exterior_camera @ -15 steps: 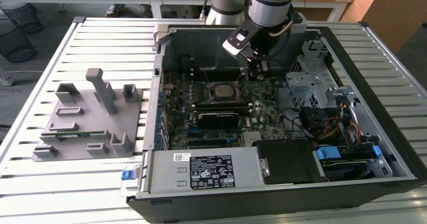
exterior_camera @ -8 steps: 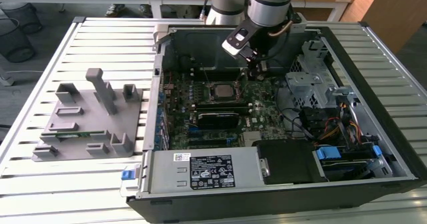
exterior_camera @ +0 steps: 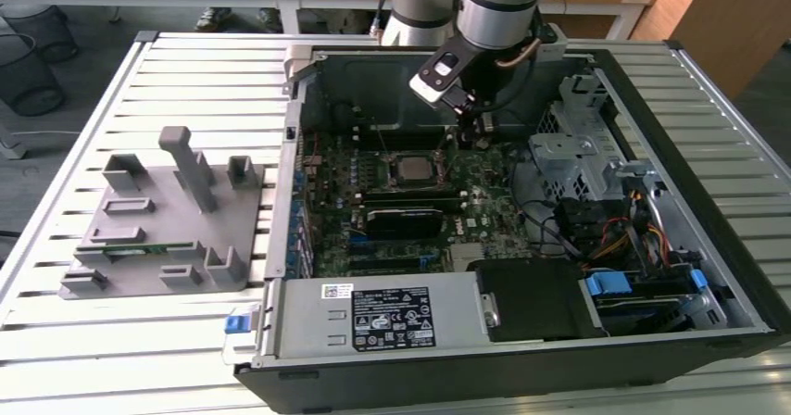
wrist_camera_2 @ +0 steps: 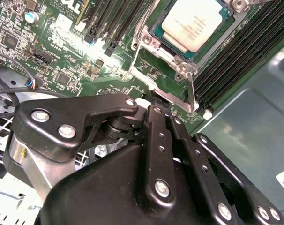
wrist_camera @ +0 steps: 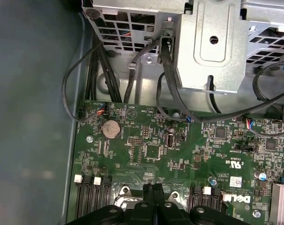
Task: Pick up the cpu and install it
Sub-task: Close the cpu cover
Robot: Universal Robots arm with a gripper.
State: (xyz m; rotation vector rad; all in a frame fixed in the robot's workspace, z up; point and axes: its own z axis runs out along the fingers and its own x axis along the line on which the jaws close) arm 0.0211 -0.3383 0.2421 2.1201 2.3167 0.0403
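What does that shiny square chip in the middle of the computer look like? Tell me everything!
The chip is a flat square with a pale silvery metal top. The top has stepped edges and some print on it. It lies flat in its metal-framed socket on the green board. Nothing grips it. The tool is shut and sits beside the socket's corner, apart from the chip.

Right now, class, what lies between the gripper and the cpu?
In the second wrist view, the socket's silver frame and green motherboard separate gripper and cpu.
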